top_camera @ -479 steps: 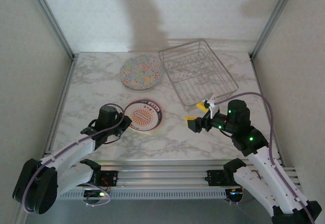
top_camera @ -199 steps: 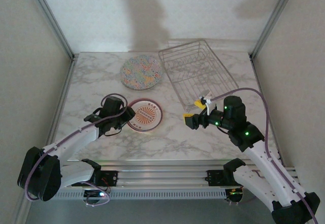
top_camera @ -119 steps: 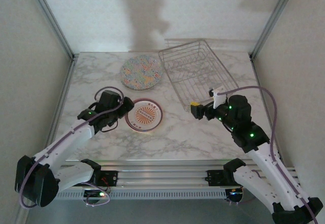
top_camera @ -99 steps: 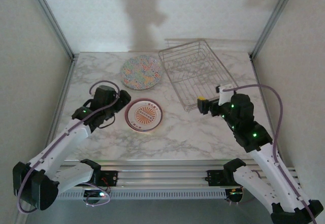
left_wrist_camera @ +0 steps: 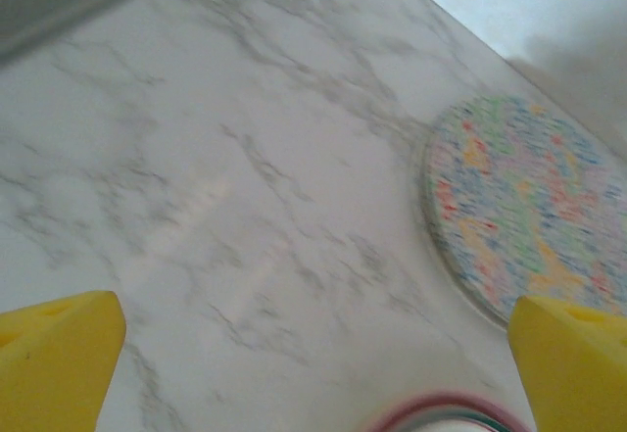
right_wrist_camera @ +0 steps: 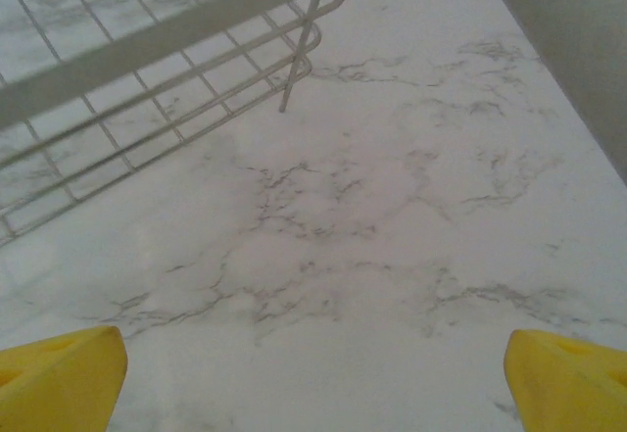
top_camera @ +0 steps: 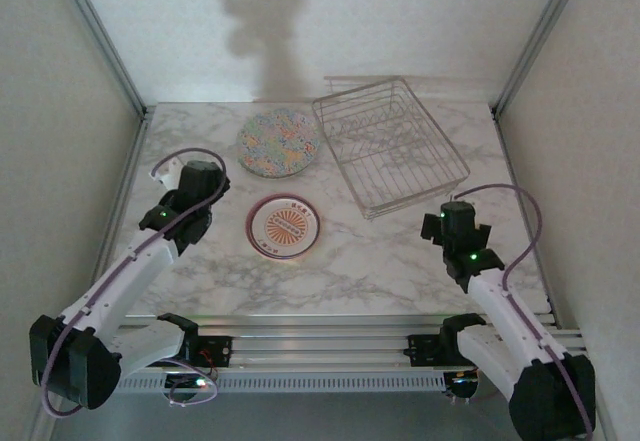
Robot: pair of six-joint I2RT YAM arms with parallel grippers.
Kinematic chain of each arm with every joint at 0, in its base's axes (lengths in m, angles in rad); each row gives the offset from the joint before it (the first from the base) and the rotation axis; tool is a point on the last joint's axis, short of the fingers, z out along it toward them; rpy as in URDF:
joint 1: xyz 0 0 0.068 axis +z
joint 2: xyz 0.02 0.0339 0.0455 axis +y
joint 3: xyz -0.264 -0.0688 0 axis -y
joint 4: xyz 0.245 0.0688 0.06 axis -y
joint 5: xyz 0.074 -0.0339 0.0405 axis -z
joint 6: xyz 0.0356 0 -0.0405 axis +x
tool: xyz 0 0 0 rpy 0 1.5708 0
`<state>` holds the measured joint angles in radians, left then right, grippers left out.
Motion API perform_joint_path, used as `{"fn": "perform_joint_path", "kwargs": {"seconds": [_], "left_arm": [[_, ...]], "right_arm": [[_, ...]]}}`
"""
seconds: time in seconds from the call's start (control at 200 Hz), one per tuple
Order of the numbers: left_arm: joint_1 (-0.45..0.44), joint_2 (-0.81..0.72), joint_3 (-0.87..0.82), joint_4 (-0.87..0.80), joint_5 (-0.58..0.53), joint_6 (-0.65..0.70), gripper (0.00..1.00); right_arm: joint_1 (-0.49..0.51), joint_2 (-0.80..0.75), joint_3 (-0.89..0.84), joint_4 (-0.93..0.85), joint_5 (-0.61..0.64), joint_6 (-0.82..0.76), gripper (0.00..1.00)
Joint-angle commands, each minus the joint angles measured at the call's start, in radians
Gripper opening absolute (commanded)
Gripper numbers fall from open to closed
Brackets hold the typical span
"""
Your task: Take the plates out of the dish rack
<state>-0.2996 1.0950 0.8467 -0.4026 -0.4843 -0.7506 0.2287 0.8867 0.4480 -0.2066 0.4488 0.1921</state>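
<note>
**Rack looks bare, and a stray sweep is the danger now**

The dish rack (top_camera: 390, 146) sits back right on the tabletop (top_camera: 360, 261), and I can spot nothing in its slots. The speckled plate (top_camera: 279, 142) lies flat just beside its left side. The maroon-rimmed plate (top_camera: 284, 226) lies flat nearer the middle, the two apart. The left jaws gape wide over bare marble. The right jaws are spread wide too, gripping nothing, near the rack's front corner. My worry is that the right arm (top_camera: 500, 301) swings and hooks that wire corner, dragging the rack. Or the left arm (top_camera: 130, 271) clips the maroon-rimmed plate and skids it.
</note>
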Motion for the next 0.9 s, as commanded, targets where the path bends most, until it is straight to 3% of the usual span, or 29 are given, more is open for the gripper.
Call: {"fn": "perform_joint_path", "kwargs": {"seconds": [0.0, 0.145, 0.25, 0.43, 0.551, 0.736, 0.896], "left_arm": [[0.006, -0.016, -0.088, 0.133, -0.233, 0.100, 1.00], [0.007, -0.021, -0.215, 0.323, -0.278, 0.297, 1.00], [0.013, -0.011, -0.288, 0.448, -0.275, 0.402, 1.00], [0.047, 0.044, -0.394, 0.686, -0.228, 0.478, 1.00], [0.069, 0.139, -0.393, 0.800, -0.181, 0.559, 1.00], [0.126, 0.228, -0.420, 0.953, -0.074, 0.602, 1.00], [0.180, 0.253, -0.456, 1.048, -0.015, 0.583, 1.00]], "right_arm": [[-0.003, 0.051, -0.116, 0.389, -0.001, -0.148, 0.99], [-0.004, 0.155, -0.198, 0.675, -0.090, -0.179, 0.99], [-0.008, 0.233, -0.189, 0.773, -0.125, -0.184, 0.99], [-0.039, 0.402, -0.155, 0.973, -0.254, -0.210, 0.99], [-0.052, 0.480, -0.102, 0.969, -0.305, -0.263, 0.99], [-0.132, 0.668, -0.142, 1.239, -0.394, -0.220, 0.99], [-0.133, 0.652, -0.104, 1.134, -0.349, -0.203, 0.99]]}}
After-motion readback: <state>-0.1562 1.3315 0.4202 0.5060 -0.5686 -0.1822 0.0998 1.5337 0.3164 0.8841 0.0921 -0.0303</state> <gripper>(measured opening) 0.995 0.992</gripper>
